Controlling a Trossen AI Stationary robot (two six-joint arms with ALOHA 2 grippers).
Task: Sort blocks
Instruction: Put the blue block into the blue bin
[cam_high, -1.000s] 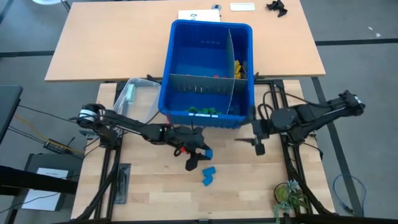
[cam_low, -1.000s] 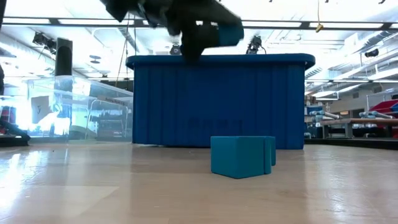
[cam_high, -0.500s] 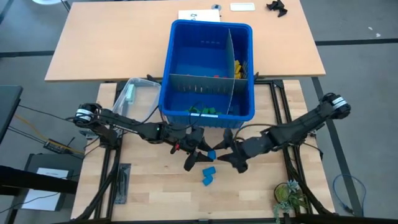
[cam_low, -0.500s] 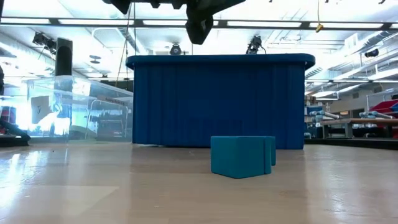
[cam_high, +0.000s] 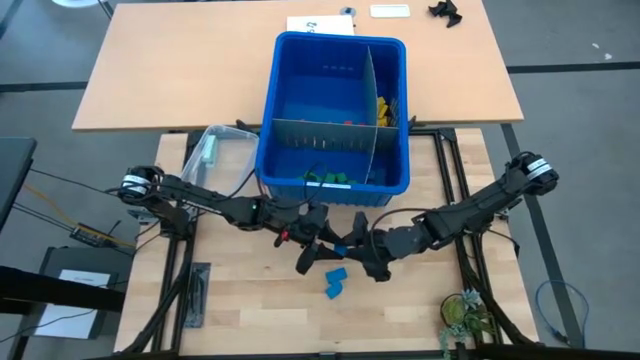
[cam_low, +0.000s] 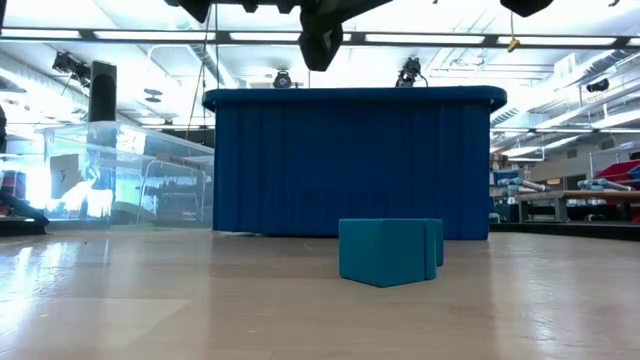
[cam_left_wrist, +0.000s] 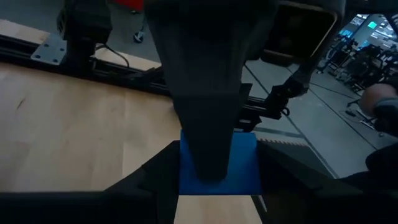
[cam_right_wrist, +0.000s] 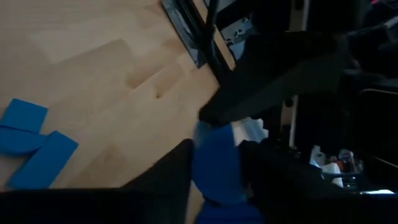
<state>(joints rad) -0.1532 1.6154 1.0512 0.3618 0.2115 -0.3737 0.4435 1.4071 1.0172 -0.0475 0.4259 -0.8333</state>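
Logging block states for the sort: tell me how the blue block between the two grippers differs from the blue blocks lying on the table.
The held blue block is up in the air between the left gripper and the right gripper; the blue blocks on the table rest on the wood, untouched. The held one is single; those on the table lie together. All are blue.

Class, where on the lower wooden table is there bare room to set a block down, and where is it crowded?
Bare wood lies along the table's front edge. It is crowded before the blue bin, where both hands meet over the loose blue blocks.
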